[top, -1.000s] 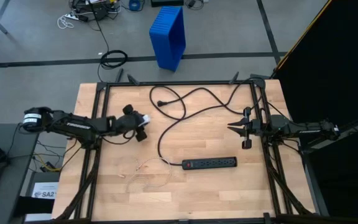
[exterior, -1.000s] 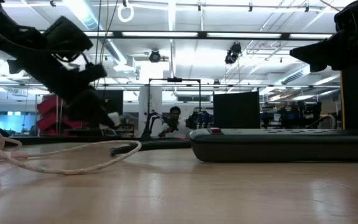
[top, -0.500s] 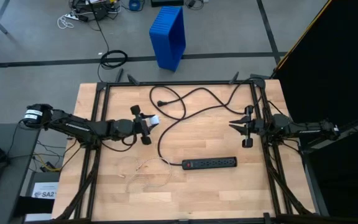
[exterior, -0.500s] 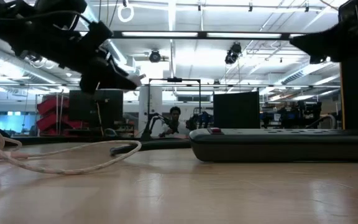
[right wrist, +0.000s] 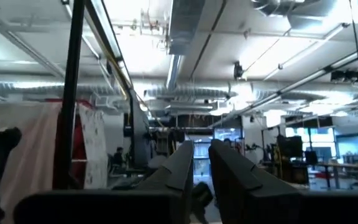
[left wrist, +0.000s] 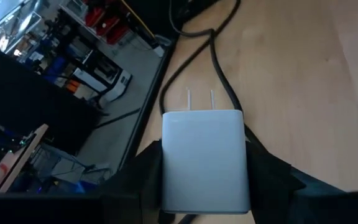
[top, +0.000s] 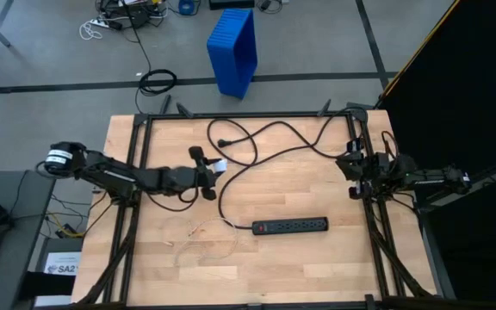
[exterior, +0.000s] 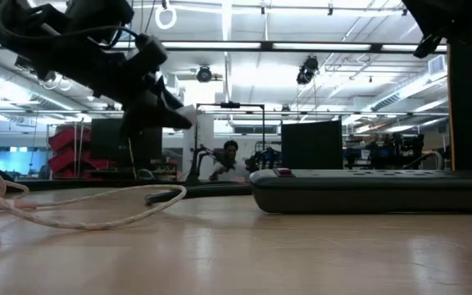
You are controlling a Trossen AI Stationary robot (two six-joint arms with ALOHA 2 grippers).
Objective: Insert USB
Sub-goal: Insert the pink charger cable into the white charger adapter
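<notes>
USB cable (top: 205,232) lies unplugged near front edge; left gripper (top: 209,170) jaws clamp white charger (left wrist: 205,158); right gripper (top: 352,176) jaws nearly together, empty.

White charger (left wrist: 205,160), black power strip (top: 290,226), blue bin (top: 234,50).

Table (top: 300,267): pale wood, butcher-block strips, matt w/ slight sheen in the low view. Frame rails (top: 377,250) round it: black metal, matt. Power strip (top: 290,226): black plastic, dull, smooth. Its cord (top: 282,138): black rubbery, smooth. USB cable (exterior: 72,220): pale, thin, looks faintly braided/rough. White charger block (left wrist: 205,158) in the left gripper (top: 205,170): smooth satin plastic, two bright metal prongs. Blue crate (top: 233,50) on the floor: ribbed plastic. Floor (top: 50,52): grey, smooth, matt.
</notes>
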